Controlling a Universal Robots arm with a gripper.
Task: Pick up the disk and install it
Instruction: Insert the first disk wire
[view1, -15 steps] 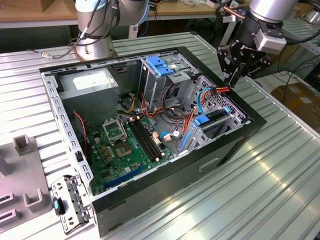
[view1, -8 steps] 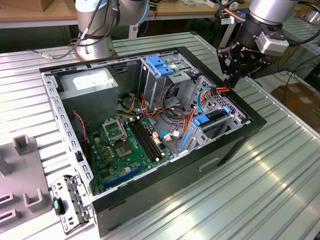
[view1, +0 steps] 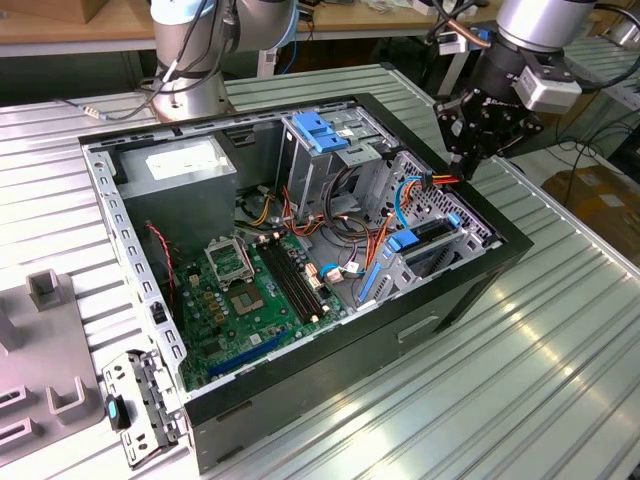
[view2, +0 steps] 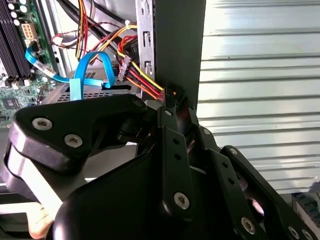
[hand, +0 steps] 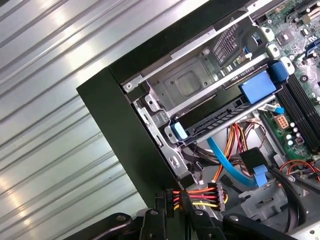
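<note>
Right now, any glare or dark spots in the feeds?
Exterior view: bright streaks on the ribbed table, while the inside of the case is evenly lit. First wrist view: strong glare bands across the table. Second wrist view: the table is washed out and the gripper is a dark mass.

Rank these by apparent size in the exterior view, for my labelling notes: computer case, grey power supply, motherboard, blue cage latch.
Largest to smallest:
1. computer case
2. motherboard, which sits nearer the camera, so its lead over the next is unsure
3. grey power supply
4. blue cage latch
</note>
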